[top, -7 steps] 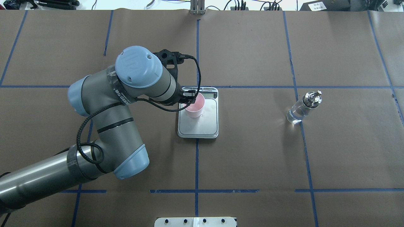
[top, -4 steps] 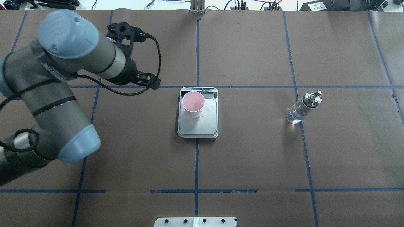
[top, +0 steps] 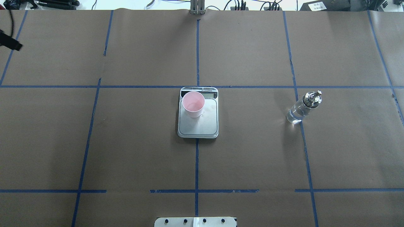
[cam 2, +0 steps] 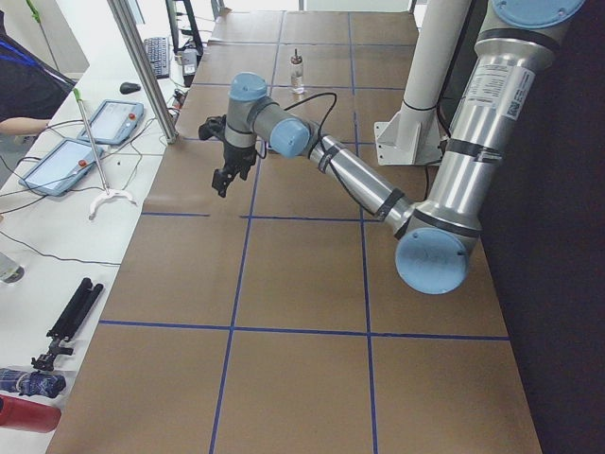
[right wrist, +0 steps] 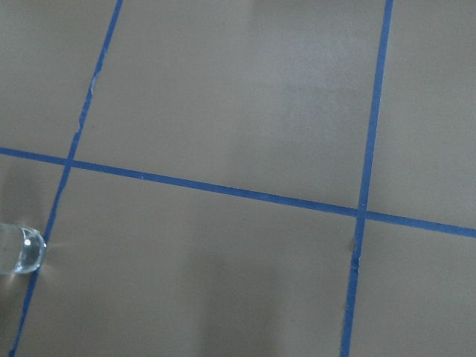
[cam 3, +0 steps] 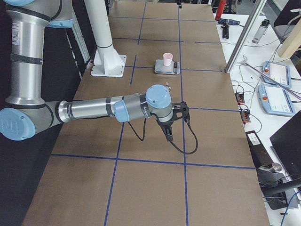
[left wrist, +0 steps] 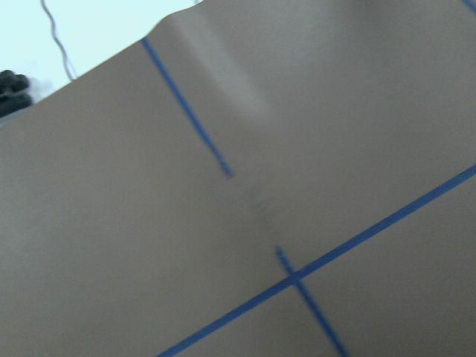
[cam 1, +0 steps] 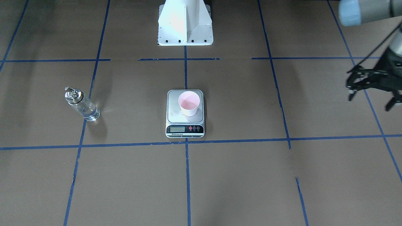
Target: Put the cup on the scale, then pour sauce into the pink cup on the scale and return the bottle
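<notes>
The pink cup (top: 193, 104) stands upright on the silver scale (top: 199, 127), toward its display end; it also shows in the front view (cam 1: 188, 103) on the scale (cam 1: 174, 110). The glass bottle (top: 300, 109) with clear sauce (top: 294, 116) stands alone, far to the scale's right; the right wrist view catches its base (right wrist: 22, 249). My left gripper (cam 1: 370, 103) is open and empty, far out over the table's left side; only a black tip (top: 11, 43) shows overhead. My right gripper (cam 3: 168, 135) hangs over the table short of the bottle; I cannot tell if it is open.
The robot's white base (cam 1: 185, 22) stands behind the scale. Blue tape lines grid the brown paper. A side desk with tablets (cam 2: 57, 161) and a metal post (cam 2: 142, 66) runs along the far edge of the table.
My left arm let go of the cup and swung away to the left, almost out of the overhead view. The cup stays on the scale. The bottle has not moved.
</notes>
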`<state>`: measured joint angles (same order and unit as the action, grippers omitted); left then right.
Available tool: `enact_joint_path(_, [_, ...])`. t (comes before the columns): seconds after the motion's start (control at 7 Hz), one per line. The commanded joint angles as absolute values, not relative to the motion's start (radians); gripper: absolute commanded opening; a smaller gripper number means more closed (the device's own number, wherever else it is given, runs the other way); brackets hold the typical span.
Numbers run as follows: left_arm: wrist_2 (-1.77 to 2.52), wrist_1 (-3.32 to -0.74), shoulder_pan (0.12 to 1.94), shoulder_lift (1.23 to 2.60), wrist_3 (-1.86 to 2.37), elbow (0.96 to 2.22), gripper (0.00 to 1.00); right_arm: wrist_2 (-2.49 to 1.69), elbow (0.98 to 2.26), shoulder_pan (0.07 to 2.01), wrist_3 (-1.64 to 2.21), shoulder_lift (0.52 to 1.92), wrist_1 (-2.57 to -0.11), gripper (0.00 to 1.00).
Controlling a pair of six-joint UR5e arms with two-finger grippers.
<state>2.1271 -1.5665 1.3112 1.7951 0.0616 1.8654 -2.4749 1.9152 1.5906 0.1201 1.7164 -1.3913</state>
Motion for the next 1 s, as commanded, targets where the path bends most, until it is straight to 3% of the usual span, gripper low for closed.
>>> enact_joint_path(0.0, [2.164,-1.641,1.539,1.720,-0.012,1.679,1.00,-2.462,2.058,1.527,0.408,1.749,-1.324,1.00])
enact_joint_path(0.29, [2.167,-1.652,1.665,1.713,-0.244,1.605,1.00,-2.325,2.222,1.365,0.567,1.778,-1.316,1.00])
enact_joint_path(0.86, [2.180,-1.651,1.675,1.712,-0.253,1.597,1.00,-2.287,2.238,1.302,0.565,1.828,-1.027,1.00])
